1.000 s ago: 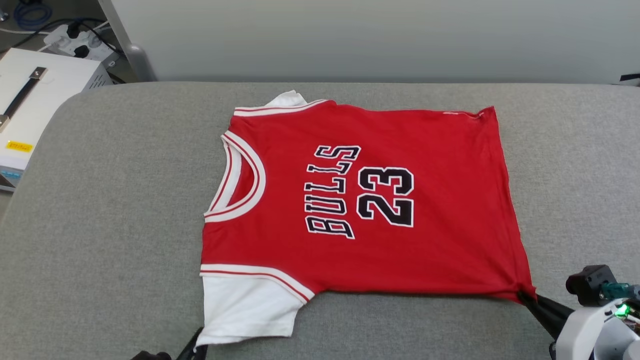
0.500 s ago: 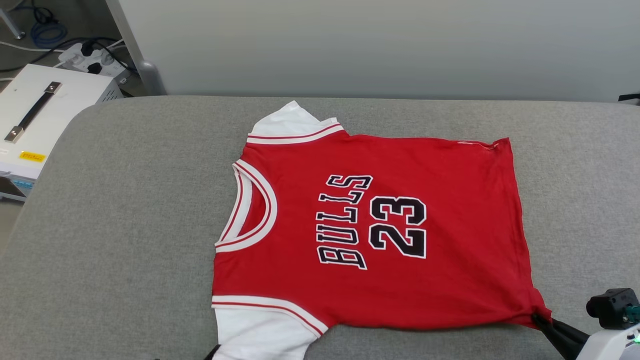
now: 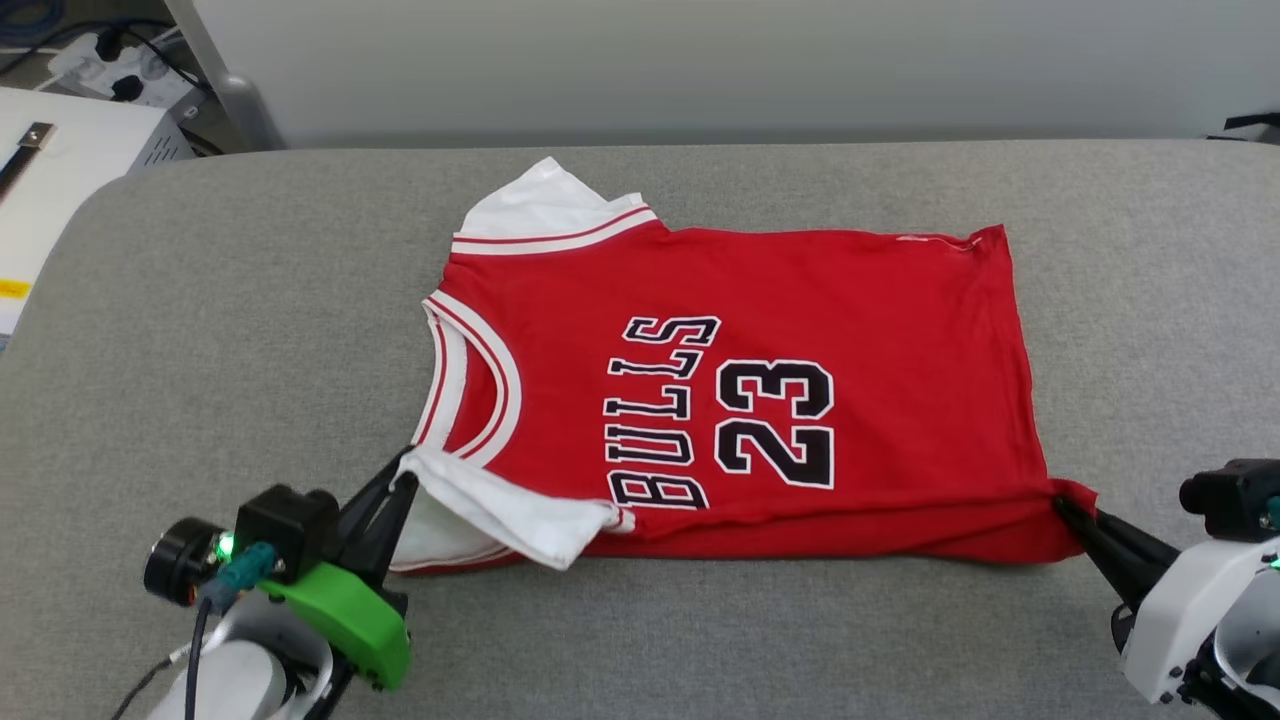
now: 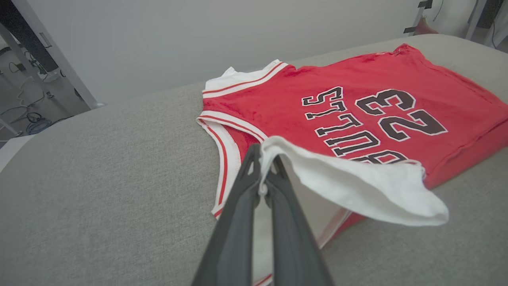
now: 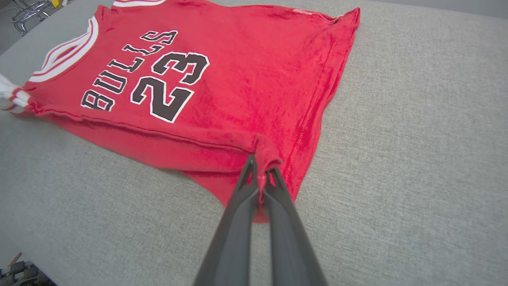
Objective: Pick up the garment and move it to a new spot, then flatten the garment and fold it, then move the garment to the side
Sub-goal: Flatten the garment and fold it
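The garment (image 3: 800, 300), a red jersey with white sleeves and black "BULLS 23" lettering, lies on the grey table (image 3: 200, 330) with its collar to the left. My left gripper (image 3: 405, 480) is shut on the near white sleeve (image 4: 349, 182), lifted and folded over toward the lettering. At the near right, my right gripper (image 3: 1062, 505) is shut on the red hem corner (image 5: 264, 157), raised slightly off the table. The near edge of the garment (image 5: 254, 79) between the two grips is doubled over. The far sleeve (image 3: 530, 205) lies flat.
A white box (image 3: 60, 170) with a handle stands off the table's far left, with cables and a power strip (image 3: 90, 60) behind it. A pale wall (image 3: 700, 60) runs behind the table. Grey table surface surrounds the garment on all sides.
The head camera has shifted. Both grippers have lifted the near sleeve and near hem corner and carried them away from me, folding the near edge over; the left gripper has come into view.
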Controlling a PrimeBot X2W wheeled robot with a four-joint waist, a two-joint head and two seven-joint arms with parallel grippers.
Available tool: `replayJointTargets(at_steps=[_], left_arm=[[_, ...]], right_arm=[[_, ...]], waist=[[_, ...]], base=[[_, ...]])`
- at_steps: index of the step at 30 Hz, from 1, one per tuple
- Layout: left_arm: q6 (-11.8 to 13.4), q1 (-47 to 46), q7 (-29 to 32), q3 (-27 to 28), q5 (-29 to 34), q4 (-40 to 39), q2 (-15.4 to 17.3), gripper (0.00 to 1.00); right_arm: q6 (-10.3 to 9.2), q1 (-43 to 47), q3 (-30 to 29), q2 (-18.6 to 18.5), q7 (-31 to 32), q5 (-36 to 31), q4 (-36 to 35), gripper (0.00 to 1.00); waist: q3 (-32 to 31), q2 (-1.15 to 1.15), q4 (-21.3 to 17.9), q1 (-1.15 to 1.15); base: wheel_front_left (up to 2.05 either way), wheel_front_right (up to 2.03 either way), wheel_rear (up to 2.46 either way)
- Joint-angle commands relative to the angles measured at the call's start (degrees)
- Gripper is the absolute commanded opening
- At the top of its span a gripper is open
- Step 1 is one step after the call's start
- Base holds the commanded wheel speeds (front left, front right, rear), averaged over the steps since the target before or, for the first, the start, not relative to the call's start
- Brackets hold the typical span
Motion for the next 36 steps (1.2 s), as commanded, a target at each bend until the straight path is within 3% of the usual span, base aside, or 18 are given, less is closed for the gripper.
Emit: replayJointTargets(at_steps=[1,10,19,28,29,30,36], left_arm=[[-0.82,-3.34,-0.25,-0.19,0.37,1.59,-0.32,0.00],[-4.29,-21.22,-0.97,-4.25,0.96,17.65,-0.75,0.00],[-4.56,-31.56,-1.61,-13.35,-2.97,28.77,0.12,0.00],[-4.57,-35.25,-2.16,-23.23,-10.71,36.17,-0.87,0.00],[-4.57,-35.33,-2.28,-24.22,-11.75,36.89,-1.00,0.00],[-4.57,-35.89,-3.04,-26.30,-13.75,38.35,-1.04,1.00],[-4.58,-38.00,-4.24,-27.84,-16.00,37.94,0.58,1.00]], right_arm=[[-0.03,-1.75,-0.44,0.47,0.37,-0.14,0.07,0.00],[-0.03,-11.32,1.63,2.45,2.18,1.31,3.67,0.00],[-0.03,-18.56,4.98,2.82,1.88,1.99,8.81,0.00],[-0.03,-21.90,9.46,3.34,1.02,3.28,12.51,0.00],[-0.03,-22.02,9.78,3.42,0.71,3.63,12.79,0.16],[-0.03,-22.13,9.74,3.23,-1.26,4.01,13.03,1.00],[-0.03,-20.00,7.76,0.56,-5.61,4.29,10.32,1.00]], waist=[[2.59,0.00,-1.02,0.01],[10.19,0.00,-2.54,0.01],[14.55,0.00,-2.72,0.01],[16.10,0.00,-2.74,0.01],[15.87,0.00,-2.75,0.01],[14.61,0.00,-2.62,0.01],[10.64,0.00,-1.37,0.01]], base=[[0.00,0.00,0.00],[0.00,0.00,0.00],[0.00,0.00,0.00],[0.00,0.00,0.00],[0.00,0.00,0.00],[0.00,0.00,0.00],[0.00,0.00,0.00]])
